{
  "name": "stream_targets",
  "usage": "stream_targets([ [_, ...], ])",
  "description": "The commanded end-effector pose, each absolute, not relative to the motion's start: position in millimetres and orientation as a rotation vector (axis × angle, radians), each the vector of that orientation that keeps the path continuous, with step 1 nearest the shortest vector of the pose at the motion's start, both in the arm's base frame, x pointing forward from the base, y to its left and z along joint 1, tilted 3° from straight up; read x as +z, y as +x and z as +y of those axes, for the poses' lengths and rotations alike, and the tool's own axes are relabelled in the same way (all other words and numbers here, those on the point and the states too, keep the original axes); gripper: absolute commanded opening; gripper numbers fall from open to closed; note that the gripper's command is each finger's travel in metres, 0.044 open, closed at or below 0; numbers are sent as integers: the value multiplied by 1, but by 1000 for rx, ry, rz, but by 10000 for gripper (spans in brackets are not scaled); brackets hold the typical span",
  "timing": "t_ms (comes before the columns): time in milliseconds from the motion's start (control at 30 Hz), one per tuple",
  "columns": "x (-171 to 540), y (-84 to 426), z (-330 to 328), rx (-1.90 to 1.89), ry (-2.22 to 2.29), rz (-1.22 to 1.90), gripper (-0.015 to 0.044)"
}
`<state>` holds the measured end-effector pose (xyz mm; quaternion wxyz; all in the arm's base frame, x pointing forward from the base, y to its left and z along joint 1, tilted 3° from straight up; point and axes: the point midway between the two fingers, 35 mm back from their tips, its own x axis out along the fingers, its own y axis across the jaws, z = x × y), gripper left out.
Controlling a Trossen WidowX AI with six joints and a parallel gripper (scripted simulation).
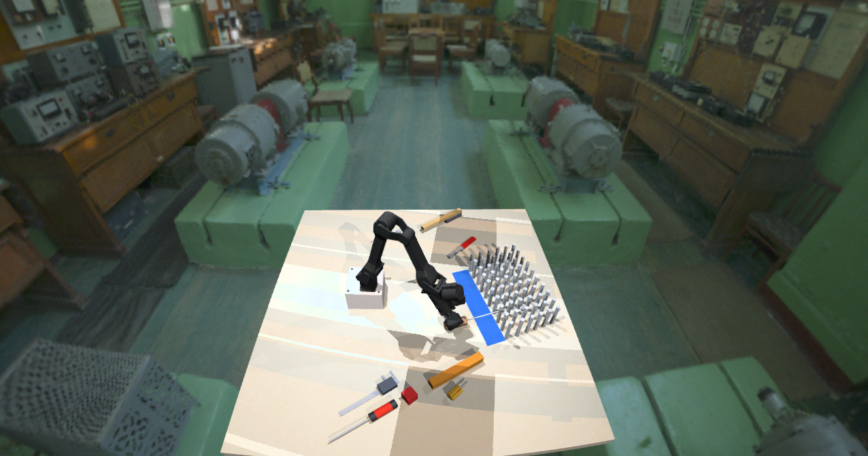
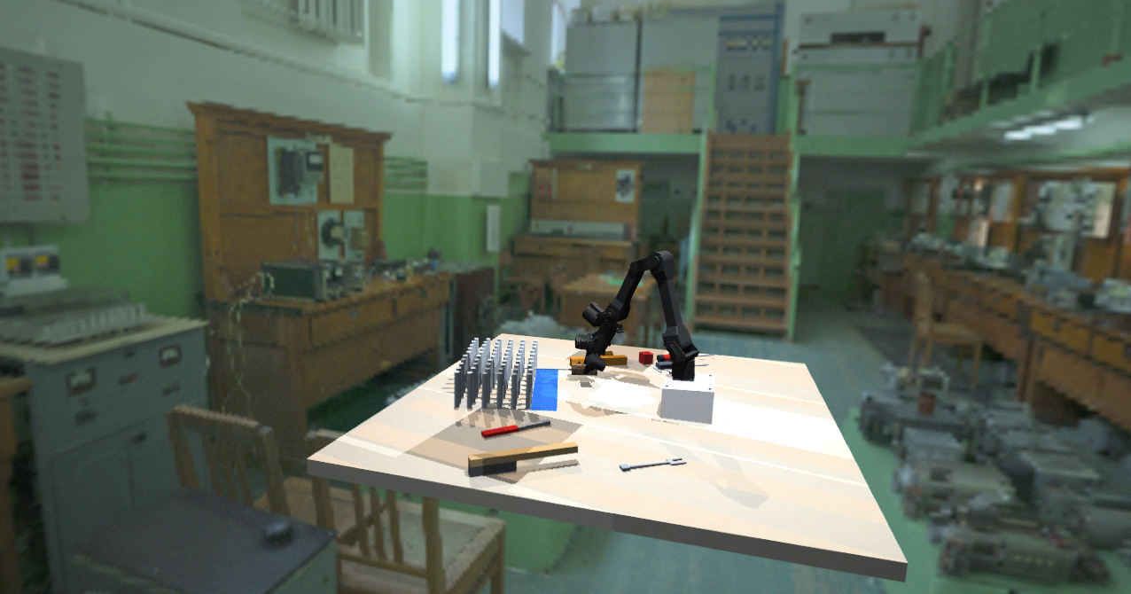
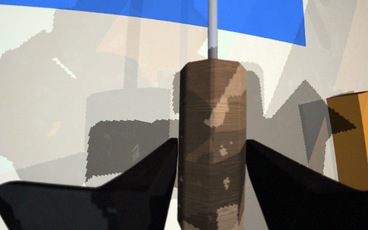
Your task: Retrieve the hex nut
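Note:
My gripper (image 1: 463, 321) (image 3: 211, 146) is shut on the wooden handle of a tool (image 1: 482, 316) (image 3: 212, 96) with a thin metal rod. The gripper is on the robot's side of the blue taped strip (image 1: 470, 289) (image 2: 545, 388) (image 3: 252, 19), near its lower end in the top view. The rod reaches across above the strip to the near edge of the standing metal spacers (image 1: 507, 330) (image 2: 456, 388). The rod's far end is hard to make out among them. The spacers look upright. I cannot make out the hex nut in any view.
An orange bar (image 1: 455, 370) (image 3: 349, 144) lies beside the gripper, with a small yellow-handled tool (image 1: 454, 391), a red cube (image 1: 409, 395), a caliper (image 1: 387, 384) and a red screwdriver (image 1: 382, 410) beyond. A red-handled tool (image 2: 499, 431), a brush (image 2: 521, 457) and a wrench (image 2: 648, 465) lie opposite.

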<state>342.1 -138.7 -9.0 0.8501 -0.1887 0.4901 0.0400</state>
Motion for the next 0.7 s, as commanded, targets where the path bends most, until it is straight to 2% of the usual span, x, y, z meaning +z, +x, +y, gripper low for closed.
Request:
stream_targets([
  [0, -8, 347, -139, 79, -396, 1030, 0],
  [667, -6, 362, -135, 79, -395, 1028, 0],
])
